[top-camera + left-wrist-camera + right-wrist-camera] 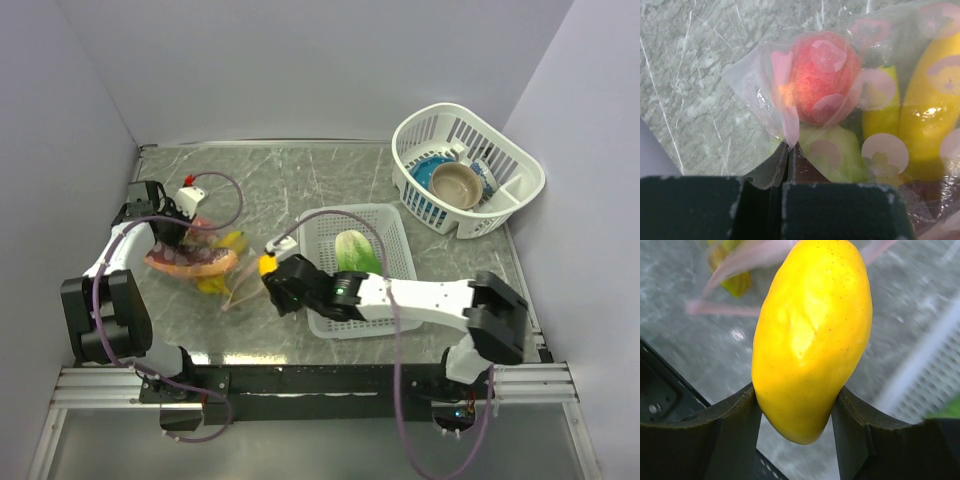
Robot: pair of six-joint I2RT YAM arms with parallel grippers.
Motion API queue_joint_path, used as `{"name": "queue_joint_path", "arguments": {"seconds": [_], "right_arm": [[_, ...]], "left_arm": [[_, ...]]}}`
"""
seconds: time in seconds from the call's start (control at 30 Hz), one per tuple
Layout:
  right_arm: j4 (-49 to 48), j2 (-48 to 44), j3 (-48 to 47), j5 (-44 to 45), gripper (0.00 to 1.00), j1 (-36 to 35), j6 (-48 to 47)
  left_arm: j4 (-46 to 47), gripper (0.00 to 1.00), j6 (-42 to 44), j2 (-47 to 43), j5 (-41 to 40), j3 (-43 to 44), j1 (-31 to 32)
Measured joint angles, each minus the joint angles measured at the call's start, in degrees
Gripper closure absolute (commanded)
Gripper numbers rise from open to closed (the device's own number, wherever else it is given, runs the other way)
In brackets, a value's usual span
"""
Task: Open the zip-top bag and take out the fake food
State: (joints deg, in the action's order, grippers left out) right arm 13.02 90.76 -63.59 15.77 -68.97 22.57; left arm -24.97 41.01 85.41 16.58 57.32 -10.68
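My right gripper (796,395) clamps a yellow fake food piece (810,330) between the zip-top bag (747,75) and the white tray (360,208), while my left gripper (789,157) is pinched shut on the bag's clear film, pink fruit (820,80) and banana (935,105) inside.

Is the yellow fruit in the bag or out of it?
Out. The right gripper holds the yellow fruit bare, apart from the bag pinched by the left gripper.

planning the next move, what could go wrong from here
The yellow piece is rounded and pinched only near its lower end by the right jaws; it might slip before reaching the tray. The left jaws hold only a thin corner of the zip-top bag, which could pull free.
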Motion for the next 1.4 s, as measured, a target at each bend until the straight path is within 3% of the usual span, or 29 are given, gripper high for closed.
{"name": "queue_joint_path", "arguments": {"seconds": [0.27, 0.43, 0.47, 0.5, 0.53, 0.63, 0.97, 1.23, 1.4], "right_arm": [[9.3, -17.4, 10.7, 9.3, 0.96, 0.7, 4.7], [11.1, -24.2, 11.9, 15.1, 0.98, 7.8, 8.2], [11.2, -24.5, 11.9, 15.3, 0.87, 10.3, 9.1], [11.5, -24.4, 11.9, 15.0, 0.68, 12.7, 9.9], [11.8, -23.8, 11.9, 14.7, 0.37, 15.0, 10.2], [12.9, -20.9, 11.7, 12.9, 0.00, 17.9, 10.1], [13.3, -22.5, 10.9, 10.8, 0.00, 16.5, 6.1], [11.4, -21.0, 5.1, 16.5, 0.01, -3.2, 0.4], [5.6, -17.6, 5.2, 14.2, 0.12, -5.4, -0.8]], "left_arm": [[-0.9, 0.99, -1.3, 0.6, 0.2, 1.0, 0.0], [-1.3, 0.99, -1.4, 0.6, 0.3, 1.1, 0.0], [-1.4, 0.99, -1.4, 0.6, 0.3, 1.1, 0.0], [-1.4, 0.99, -1.4, 0.6, 0.3, 1.1, 0.0], [-1.4, 0.99, -1.4, 0.6, 0.3, 1.1, 0.0], [-1.5, 0.99, -1.4, 0.6, 0.4, 1.1, 0.0], [-2.3, 0.99, -1.4, 0.6, 0.7, 1.5, 0.0], [-2.3, 0.99, -1.5, 0.6, 1.2, 1.5, 0.0], [-2.3, 0.99, -1.5, 0.6, 1.4, 1.5, 0.0]]}}
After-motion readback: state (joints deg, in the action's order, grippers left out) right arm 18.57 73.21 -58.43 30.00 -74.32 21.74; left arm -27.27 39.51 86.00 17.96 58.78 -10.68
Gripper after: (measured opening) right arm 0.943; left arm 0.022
